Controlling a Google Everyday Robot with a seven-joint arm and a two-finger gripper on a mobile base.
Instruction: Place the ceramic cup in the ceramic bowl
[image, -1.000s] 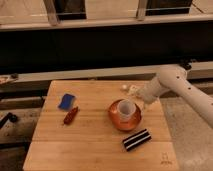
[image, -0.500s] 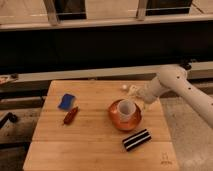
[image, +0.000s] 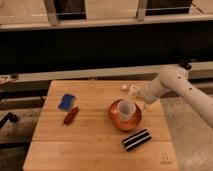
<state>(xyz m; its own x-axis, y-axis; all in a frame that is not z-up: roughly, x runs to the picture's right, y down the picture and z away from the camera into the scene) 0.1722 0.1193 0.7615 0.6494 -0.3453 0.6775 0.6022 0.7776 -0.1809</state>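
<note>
The white ceramic cup (image: 126, 108) stands upright inside the orange-brown ceramic bowl (image: 116, 122), right of the middle of the wooden table (image: 95, 142). My gripper (image: 144, 101) is at the end of the white arm that reaches in from the right. It is just to the right of the cup, close to the bowl's right rim. I cannot tell whether it touches the cup.
A black-and-white striped block (image: 137, 139) lies in front of the bowl. A blue object (image: 66, 101) and a red-brown object (image: 70, 115) lie on the left. Small white lumps (image: 129, 89) sit near the table's back edge, beside the arm.
</note>
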